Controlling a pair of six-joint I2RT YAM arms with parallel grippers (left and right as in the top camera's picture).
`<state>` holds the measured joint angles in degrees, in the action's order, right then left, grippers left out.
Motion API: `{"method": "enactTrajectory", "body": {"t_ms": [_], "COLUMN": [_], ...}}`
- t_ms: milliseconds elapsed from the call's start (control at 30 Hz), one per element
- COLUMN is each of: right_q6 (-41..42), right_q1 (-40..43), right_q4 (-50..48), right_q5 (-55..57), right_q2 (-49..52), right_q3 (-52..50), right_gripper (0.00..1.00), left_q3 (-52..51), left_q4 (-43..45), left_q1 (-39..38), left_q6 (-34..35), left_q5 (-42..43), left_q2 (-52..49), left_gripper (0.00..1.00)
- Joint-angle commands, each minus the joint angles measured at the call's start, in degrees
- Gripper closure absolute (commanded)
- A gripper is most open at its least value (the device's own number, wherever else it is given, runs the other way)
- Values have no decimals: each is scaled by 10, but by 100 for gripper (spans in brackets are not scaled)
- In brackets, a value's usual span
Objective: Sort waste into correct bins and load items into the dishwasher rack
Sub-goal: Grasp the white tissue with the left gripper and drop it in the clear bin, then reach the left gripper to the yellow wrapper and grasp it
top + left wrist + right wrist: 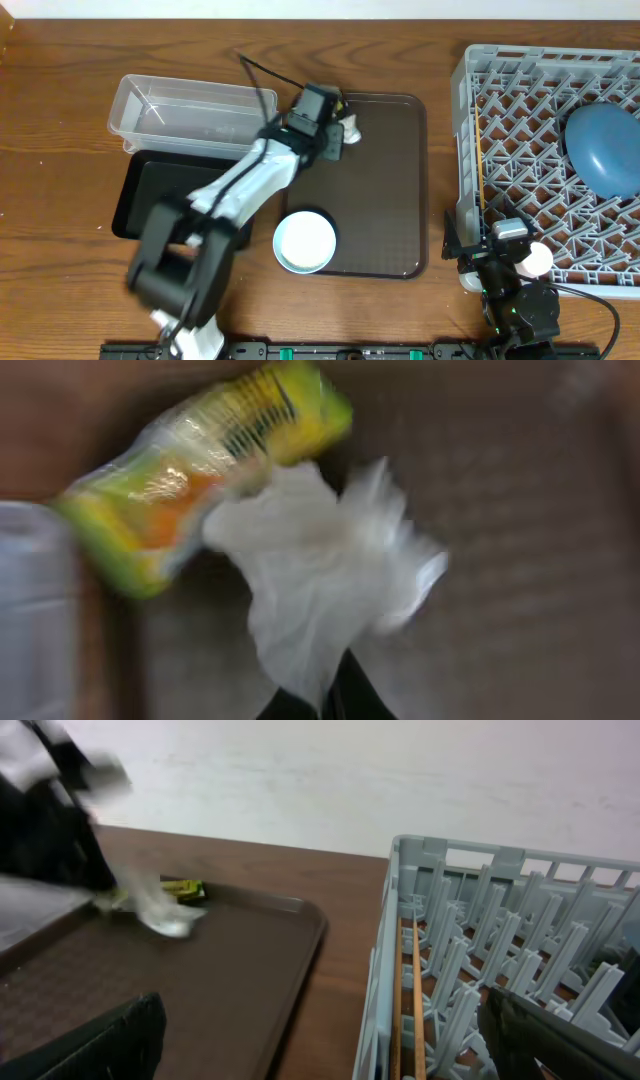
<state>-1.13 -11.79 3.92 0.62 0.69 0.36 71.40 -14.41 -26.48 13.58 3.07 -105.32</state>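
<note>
My left gripper (335, 695) is shut on the lower edge of the crumpled white tissue (320, 570) over the far left corner of the brown tray (385, 200). The yellow-green wrapper (200, 470) lies just beside the tissue on the tray. My right gripper (325, 1030) is open and empty, straddling the left wall of the grey rack (470, 90). Wooden chopsticks (408, 1000) lie in the rack along that wall. A blue bowl (605, 150) sits upside down in the rack. A pale bowl (305, 240), white inside, stands on the tray's near edge.
The clear tub (190, 110) and the black tray (150, 190) lie left of the brown tray, under my left arm. A small pale pink round thing (537, 258) sits at the rack's near left corner by my right wrist.
</note>
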Motion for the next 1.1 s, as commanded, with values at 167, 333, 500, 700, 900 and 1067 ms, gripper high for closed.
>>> {"method": "enactTrajectory", "body": {"t_ms": [167,333,500,700,900,1067], "right_q6": [-2,-2,-2,-2,-2,-2], "right_q1": [-3,-3,-3,-3,-3,-3], "right_q4": [2,2,2,2,2,2], "right_q5": [0,0,0,0,0,0], "right_q2": [-4,-4,-4,-4,-4,-4], "right_q3": [0,0,0,0,0,0], "right_gripper": [1,1,1,1,1,1], "left_q3": [18,18,18,26,25,25], "left_q4": [-103,-138,-153,-133,-107,-38], "left_q1": [98,176,200,160,40,-25], "left_q6": [30,8,4,-22,-187,-317], "left_q5": [-40,-64,-61,22,-2,-104], "left_q2": [201,194,170,179,140,37], "left_gripper": [94,91,42,32,31,31]}}
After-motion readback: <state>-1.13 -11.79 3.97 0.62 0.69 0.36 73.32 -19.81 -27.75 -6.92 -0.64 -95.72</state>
